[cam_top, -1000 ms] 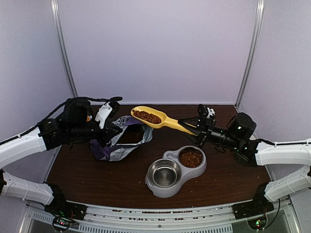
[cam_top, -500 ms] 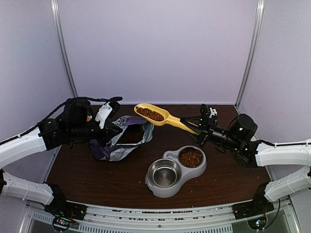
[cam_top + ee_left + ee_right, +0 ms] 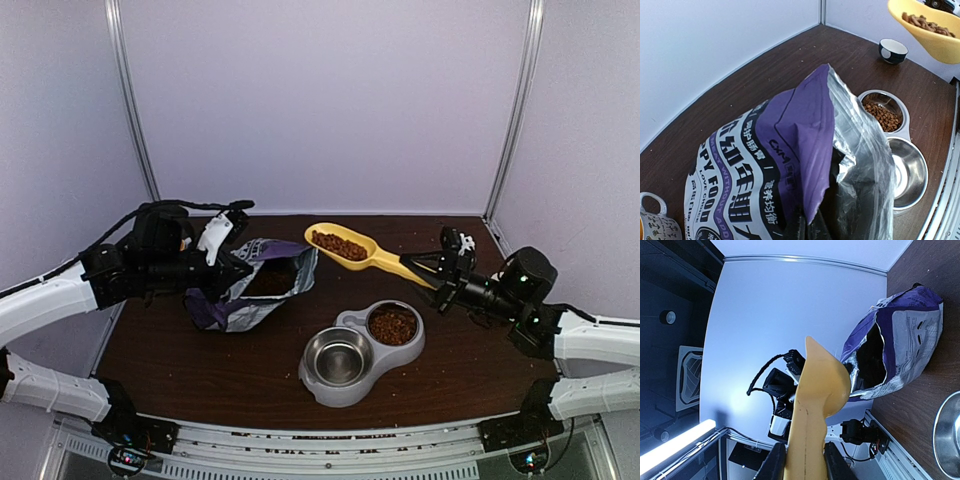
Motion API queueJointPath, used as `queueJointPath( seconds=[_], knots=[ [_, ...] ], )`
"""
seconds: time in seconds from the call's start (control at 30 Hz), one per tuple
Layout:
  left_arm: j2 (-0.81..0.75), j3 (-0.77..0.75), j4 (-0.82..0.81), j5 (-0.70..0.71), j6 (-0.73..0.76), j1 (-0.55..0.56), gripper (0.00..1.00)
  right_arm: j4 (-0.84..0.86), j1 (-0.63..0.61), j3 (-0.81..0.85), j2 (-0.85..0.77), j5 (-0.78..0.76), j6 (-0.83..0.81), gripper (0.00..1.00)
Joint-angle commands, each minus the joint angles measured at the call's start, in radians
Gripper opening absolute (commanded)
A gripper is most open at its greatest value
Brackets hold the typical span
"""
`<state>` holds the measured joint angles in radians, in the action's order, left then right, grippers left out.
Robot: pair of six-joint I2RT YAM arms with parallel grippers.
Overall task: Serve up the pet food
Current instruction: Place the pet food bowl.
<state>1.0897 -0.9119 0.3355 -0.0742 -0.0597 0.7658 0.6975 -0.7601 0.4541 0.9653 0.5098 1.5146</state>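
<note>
The pet food shows in two places: a heap [image 3: 338,244] in the yellow scoop [image 3: 352,247] and a fill [image 3: 392,325] in the right cup of the grey double bowl [image 3: 350,388]. My right gripper [image 3: 438,277] is shut on the scoop's handle and holds it level in the air, behind the bowls and right of the bag. In the right wrist view the scoop's underside [image 3: 815,405] runs out from between the fingers [image 3: 772,466]. My left gripper [image 3: 234,267] is shut on the rim of the purple-and-white bag [image 3: 250,290], whose mouth it holds open [image 3: 807,227].
The bowl's left steel cup [image 3: 338,360] holds nothing. A small dark bowl [image 3: 892,50] stands by the right wall. A patterned mug [image 3: 654,220] sits beside the bag. Walls close in the back and both sides.
The right arm has carried the loaded scoop to the right, away from the bag's mouth and towards the space above the bowls. The left arm and the bag have stayed put.
</note>
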Motion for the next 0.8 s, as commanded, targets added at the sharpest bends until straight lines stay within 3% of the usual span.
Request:
queueJointPath(
  seconds=[0.0, 0.47, 0.77],
  knots=[
    [0.022, -0.018, -0.046, 0.006, -0.003, -0.005, 0.00, -0.131, 0.013, -0.051, -0.124, -0.027, -0.034, 0.00],
    [0.005, -0.015, -0.042, 0.033, 0.004, -0.005, 0.00, -0.406, 0.019, -0.216, -0.427, 0.048, -0.076, 0.00],
    [-0.011, -0.011, -0.042, 0.049, 0.008, -0.005, 0.00, -0.590, 0.019, -0.187, -0.462, 0.123, -0.174, 0.00]
  ],
)
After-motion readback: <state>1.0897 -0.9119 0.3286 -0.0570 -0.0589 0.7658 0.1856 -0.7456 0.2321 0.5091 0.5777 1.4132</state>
